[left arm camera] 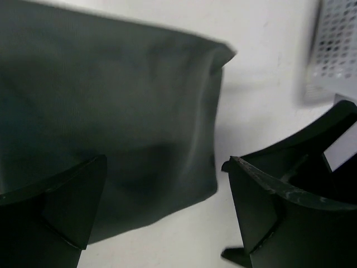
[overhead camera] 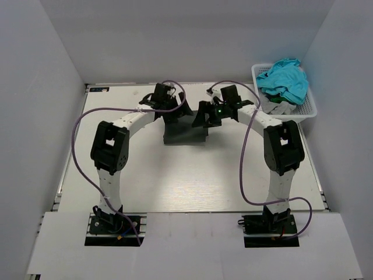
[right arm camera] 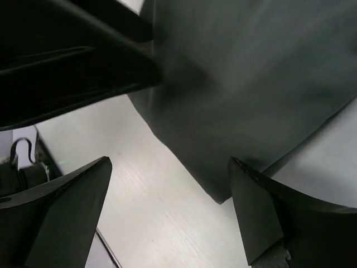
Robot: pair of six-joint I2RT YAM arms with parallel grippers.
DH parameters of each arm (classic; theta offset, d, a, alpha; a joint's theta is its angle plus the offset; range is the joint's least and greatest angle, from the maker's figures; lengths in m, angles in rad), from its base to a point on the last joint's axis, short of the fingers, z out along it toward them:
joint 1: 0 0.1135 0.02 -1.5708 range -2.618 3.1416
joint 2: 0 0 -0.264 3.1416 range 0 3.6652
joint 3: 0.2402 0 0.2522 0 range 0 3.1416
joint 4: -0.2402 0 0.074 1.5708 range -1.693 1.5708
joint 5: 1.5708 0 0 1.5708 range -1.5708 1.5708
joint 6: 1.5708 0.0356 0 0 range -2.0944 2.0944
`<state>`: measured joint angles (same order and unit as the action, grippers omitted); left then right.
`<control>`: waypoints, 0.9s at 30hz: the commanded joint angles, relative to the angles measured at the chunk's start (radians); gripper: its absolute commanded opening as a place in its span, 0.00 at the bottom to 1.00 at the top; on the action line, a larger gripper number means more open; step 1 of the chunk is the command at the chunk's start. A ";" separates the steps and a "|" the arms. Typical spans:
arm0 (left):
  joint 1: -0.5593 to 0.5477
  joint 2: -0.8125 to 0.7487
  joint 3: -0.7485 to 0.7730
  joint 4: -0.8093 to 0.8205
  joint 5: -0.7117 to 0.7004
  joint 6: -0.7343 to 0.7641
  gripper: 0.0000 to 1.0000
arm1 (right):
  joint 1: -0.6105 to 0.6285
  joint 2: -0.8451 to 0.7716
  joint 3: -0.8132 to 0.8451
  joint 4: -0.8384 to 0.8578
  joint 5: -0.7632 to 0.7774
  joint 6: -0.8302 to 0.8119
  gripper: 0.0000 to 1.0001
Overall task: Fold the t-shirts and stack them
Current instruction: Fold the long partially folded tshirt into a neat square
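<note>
In the upper middle of my overhead view, the left gripper and right gripper hang, jaws spread wide, over the folded charcoal t-shirt.

Pale table; dark charcoal t-shirt mid-table; white lattice basket at far right corner

No readable text, labels, brands or numbers anywhere (all three views checked).
</note>
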<state>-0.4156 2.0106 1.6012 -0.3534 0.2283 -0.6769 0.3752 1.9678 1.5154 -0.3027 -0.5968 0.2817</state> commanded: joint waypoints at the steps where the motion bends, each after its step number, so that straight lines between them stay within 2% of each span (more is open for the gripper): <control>1: -0.006 0.039 -0.064 0.045 0.115 -0.059 1.00 | 0.028 0.006 -0.064 0.132 -0.089 0.011 0.90; 4: -0.006 0.050 -0.154 0.059 0.115 -0.070 1.00 | 0.047 0.046 -0.124 0.169 -0.101 0.005 0.90; 7: -0.006 0.028 -0.217 0.033 0.091 -0.070 1.00 | 0.053 0.097 -0.152 0.126 -0.077 -0.035 0.90; 12: -0.006 -0.068 -0.391 0.022 0.054 -0.061 1.00 | 0.073 0.071 -0.297 0.142 -0.057 -0.068 0.90; 18: -0.040 -0.301 -0.579 0.031 0.028 -0.061 1.00 | 0.117 -0.124 -0.428 0.151 -0.020 -0.088 0.90; 22: -0.058 -0.472 -0.589 -0.018 -0.076 -0.050 1.00 | 0.155 -0.254 -0.410 0.100 0.008 -0.111 0.90; 27: -0.058 -0.624 -0.613 -0.023 -0.182 -0.059 1.00 | 0.209 -0.306 -0.360 0.050 -0.020 -0.139 0.90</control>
<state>-0.4744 1.4773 1.0023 -0.3698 0.1440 -0.7403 0.5556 1.7016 1.1065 -0.2104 -0.6071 0.1848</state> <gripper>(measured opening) 0.995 0.904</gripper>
